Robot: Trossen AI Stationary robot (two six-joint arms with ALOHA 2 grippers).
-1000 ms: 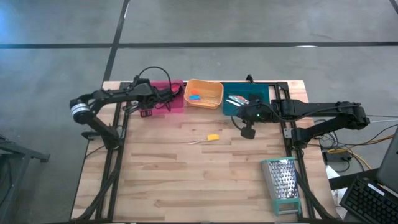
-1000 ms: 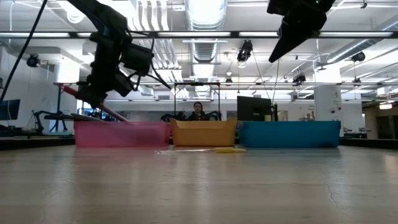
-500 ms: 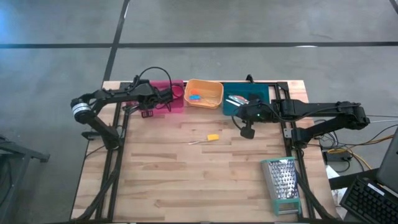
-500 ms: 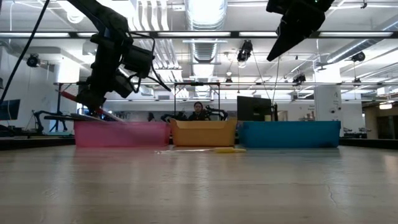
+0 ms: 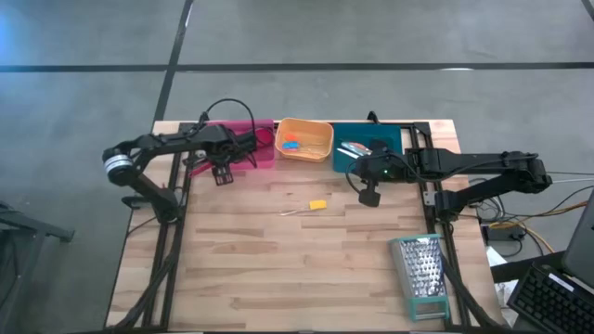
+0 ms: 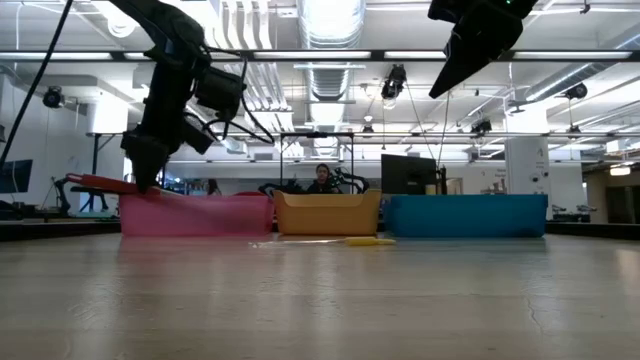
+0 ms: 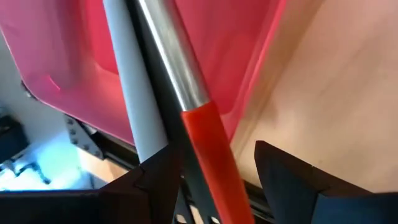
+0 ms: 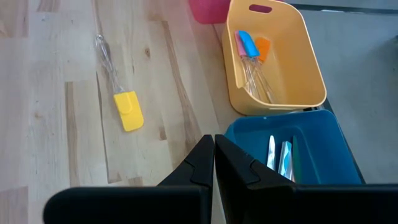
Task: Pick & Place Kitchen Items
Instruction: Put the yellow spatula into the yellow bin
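Note:
A utensil with a metal shaft and a red handle (image 7: 208,149) sticks out of the pink bin (image 5: 264,154) over its left end, beside a pale grey handle (image 7: 127,93). In the low view the red handle (image 6: 95,183) lies level on the bin's rim. My left gripper (image 5: 221,174) is open, with one finger on each side of the red handle. My right gripper (image 5: 371,197) hangs shut above the table, just in front of the teal bin (image 5: 345,158). A yellow spatula (image 5: 317,205) with a clear handle lies flat on the table between the arms. My left gripper has its open fingers on either side of the red handle (image 7: 217,180), coming at it from above and across it. The handle runs close along one finger (image 7: 158,177); I cannot tell whether they touch. The utensil rests on the pink bin's rim.
The orange bin (image 5: 320,148) holds small blue and orange pieces; the teal bin holds metal utensils. A metal grater with green trim (image 5: 422,274) lies near the table's right front. A person sits in the room behind the bins (image 6: 321,178).
My left gripper has opened and let go of the red-handled utensil, then shifted slightly toward the near edge. The red handle, which stood tilted up, has dropped and now lies level across the pink bin's left rim.

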